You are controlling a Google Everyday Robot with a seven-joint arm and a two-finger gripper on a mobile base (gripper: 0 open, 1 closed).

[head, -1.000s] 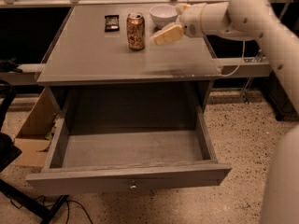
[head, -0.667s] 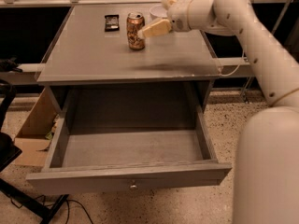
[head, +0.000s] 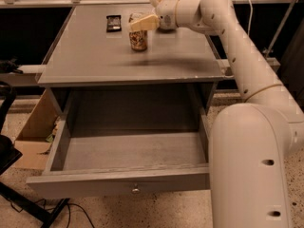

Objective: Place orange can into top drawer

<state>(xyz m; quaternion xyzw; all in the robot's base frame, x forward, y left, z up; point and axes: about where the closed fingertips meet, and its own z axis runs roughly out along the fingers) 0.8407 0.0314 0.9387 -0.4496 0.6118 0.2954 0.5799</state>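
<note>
The orange can (head: 138,38) stands upright on the grey tabletop (head: 95,61), toward the back middle. My gripper (head: 143,23) reaches in from the right and sits at the can's upper part, covering part of its top. The top drawer (head: 118,186) is pulled fully open below the tabletop; its inside (head: 133,148) holds nothing. The small round knob (head: 136,190) shows at the centre of its front panel.
A small flat black object (head: 113,23) lies on the tabletop just left of the can. A cardboard box (head: 35,129) sits on the floor left of the drawer. A black stand (head: 9,156) is at the lower left. My arm (head: 247,70) spans the right side.
My gripper has moved left from beside the can to its upper part. The can and the drawer have not moved.
</note>
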